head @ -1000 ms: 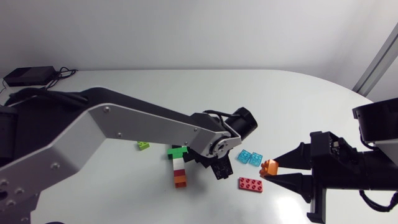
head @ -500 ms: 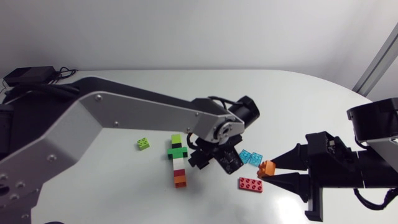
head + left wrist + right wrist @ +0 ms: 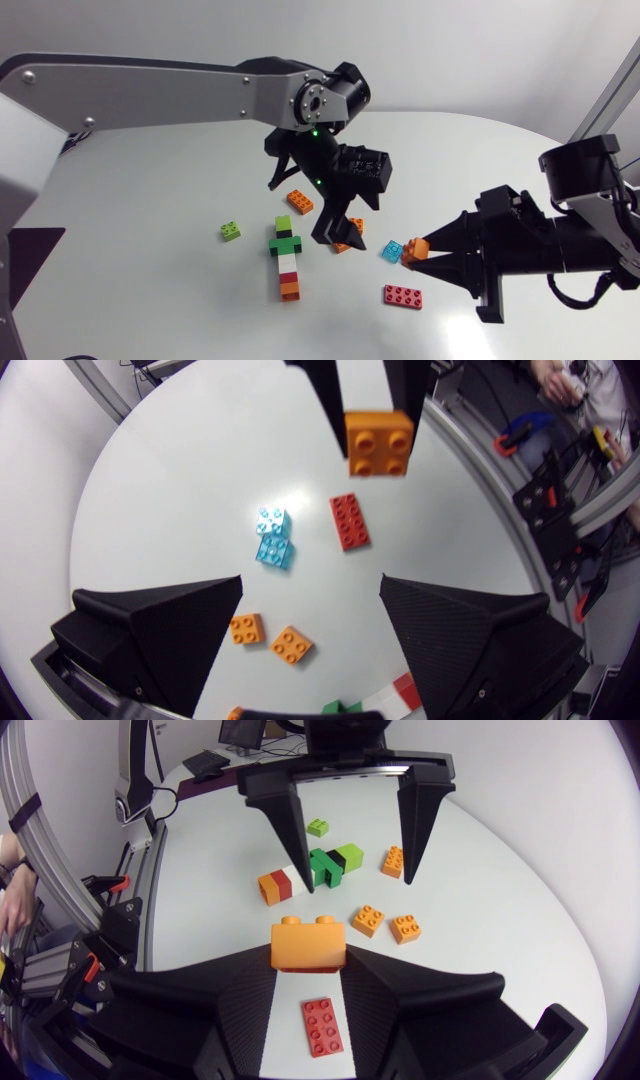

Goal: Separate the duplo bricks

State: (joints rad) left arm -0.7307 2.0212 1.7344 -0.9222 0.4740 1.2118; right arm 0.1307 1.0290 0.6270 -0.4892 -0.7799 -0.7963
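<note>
My right gripper (image 3: pixel 425 251) pinches an orange brick (image 3: pixel 308 944) in the air, well to one side of the stack (image 3: pixel 287 262). A red brick (image 3: pixel 403 296) lies on the table under it. Loose orange bricks (image 3: pixel 367 920) lie nearer the stack. My left gripper (image 3: pixel 312 588) hangs above and just beside the stack, jaws wide and empty. The stack is not yet split. A one-sided finger push would likely skid or topple it, and my grippers could clash.

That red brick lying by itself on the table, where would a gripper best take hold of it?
Across its two long sides, coming straight down from above. The red brick lies flat, studs up, on its own, so its narrow width would likely fit between open fingers; the studded top offers nothing to pinch.
</note>
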